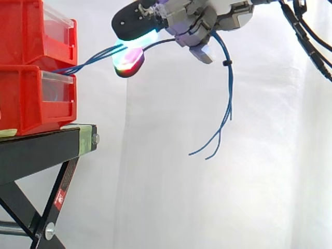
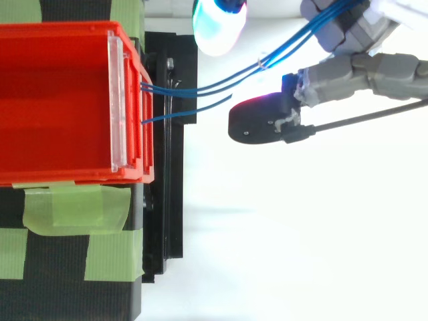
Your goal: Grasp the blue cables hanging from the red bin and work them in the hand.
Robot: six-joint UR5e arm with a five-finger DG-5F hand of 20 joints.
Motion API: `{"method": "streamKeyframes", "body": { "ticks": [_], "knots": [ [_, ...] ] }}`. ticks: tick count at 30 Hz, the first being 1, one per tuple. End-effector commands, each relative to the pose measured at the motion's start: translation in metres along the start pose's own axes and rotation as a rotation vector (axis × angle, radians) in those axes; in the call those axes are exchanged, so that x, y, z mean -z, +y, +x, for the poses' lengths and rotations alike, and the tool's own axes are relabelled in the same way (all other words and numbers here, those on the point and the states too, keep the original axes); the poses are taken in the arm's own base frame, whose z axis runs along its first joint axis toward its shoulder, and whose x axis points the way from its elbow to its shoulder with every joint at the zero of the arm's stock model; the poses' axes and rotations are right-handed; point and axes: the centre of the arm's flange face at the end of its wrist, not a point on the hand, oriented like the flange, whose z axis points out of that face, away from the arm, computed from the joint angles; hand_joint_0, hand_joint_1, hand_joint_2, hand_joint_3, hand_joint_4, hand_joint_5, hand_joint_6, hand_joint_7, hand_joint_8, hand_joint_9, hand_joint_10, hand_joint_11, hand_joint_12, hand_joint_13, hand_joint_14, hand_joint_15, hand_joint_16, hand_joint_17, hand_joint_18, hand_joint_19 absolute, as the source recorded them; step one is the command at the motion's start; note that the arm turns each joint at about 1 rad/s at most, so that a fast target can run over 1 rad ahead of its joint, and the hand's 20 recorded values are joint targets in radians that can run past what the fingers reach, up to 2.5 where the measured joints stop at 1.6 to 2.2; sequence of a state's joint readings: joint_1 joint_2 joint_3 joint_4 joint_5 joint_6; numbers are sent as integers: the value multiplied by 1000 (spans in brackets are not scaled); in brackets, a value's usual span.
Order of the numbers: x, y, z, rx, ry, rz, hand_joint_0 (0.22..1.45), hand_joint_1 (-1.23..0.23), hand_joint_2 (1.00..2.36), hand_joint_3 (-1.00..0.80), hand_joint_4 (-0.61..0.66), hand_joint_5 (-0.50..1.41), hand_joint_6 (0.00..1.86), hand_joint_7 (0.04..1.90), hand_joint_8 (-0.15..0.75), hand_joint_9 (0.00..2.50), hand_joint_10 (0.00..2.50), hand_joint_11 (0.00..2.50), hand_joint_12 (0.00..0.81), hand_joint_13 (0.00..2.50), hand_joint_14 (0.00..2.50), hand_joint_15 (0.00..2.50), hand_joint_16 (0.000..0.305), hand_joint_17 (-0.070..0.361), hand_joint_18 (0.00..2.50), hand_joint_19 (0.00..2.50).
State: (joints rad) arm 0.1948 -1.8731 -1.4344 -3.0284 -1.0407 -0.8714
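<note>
Side view shows the hand (image 1: 218, 18) closed around the blue cables (image 1: 228, 98), which stretch from the red bin (image 1: 26, 98) through its grip and dangle beyond; the grasp seems made, so next comes working them without yanking them loose.

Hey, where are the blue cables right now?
In the side view the blue cables run right from the front of the red bins into the hand, whose fingers hold them, then hang loose below it.
</note>
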Motion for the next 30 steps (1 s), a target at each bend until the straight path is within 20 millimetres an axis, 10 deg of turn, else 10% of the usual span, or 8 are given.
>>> {"method": "streamKeyframes", "body": {
  "ticks": [1, 30],
  "knots": [
    [0, 1, 1, 19, 8, -8, 963, -718, 1019, -557, 272, 297, 12, 1258, 519, 1736, 2500, 2500, 771, 2085, 2500, 2010, 244, 183, 2500, 763],
    [-5, 5, -1, 10, -37, -31, 850, -643, 1004, -901, 288, 417, 113, 1414, 519, 1736, 2500, 2500, 771, 2085, 2500, 2010, 244, 183, 2500, 763]
  ]
}}
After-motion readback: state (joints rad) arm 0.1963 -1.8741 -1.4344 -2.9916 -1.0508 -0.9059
